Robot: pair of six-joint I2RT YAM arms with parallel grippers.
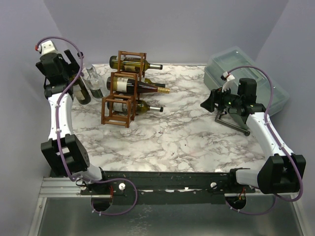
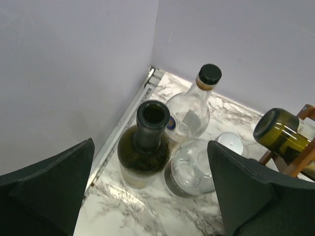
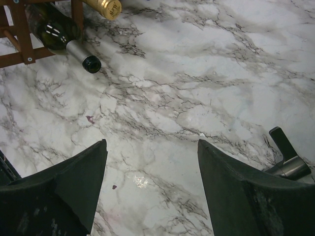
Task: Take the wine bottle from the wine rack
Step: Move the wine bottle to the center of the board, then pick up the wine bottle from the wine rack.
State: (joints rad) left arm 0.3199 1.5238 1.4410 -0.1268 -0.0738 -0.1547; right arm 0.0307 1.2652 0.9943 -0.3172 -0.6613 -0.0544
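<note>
So the wine bottle [image 2: 143, 158], the dark green one with the uncapped mouth, is standing upright on the marble table [image 1: 187, 132], just left of the wine rack [image 1: 113, 83] and clear of it. The left gripper [image 2: 150, 142] is hovering right above that bottle with its fingers spread wide. There's a gap on both sides of the neck, so it's not gripping anything. Two clear glass bottles are crowding in beside the dark one, also left of the rack: one with a black cap [image 2: 189, 110] sitting a bit farther back, and another [image 2: 191, 169] sitting between the dark bottle and the rack. The rack itself is holding four bottles, all lying on their sides with their necks poking out to its right. One is sitting in the top cell [image 1: 129, 63], a gold-capped one [image 1: 142, 86] in the middle with another partly hidden behind it, and a black-capped one [image 1: 147, 107] at the bottom. The right gripper [image 3: 151, 142] is hanging over bare marble well to the right of the rack, jaws apart and nothing between them. A grey lidded bin [image 1: 246, 73] is sitting even farther right of the rack.
</note>
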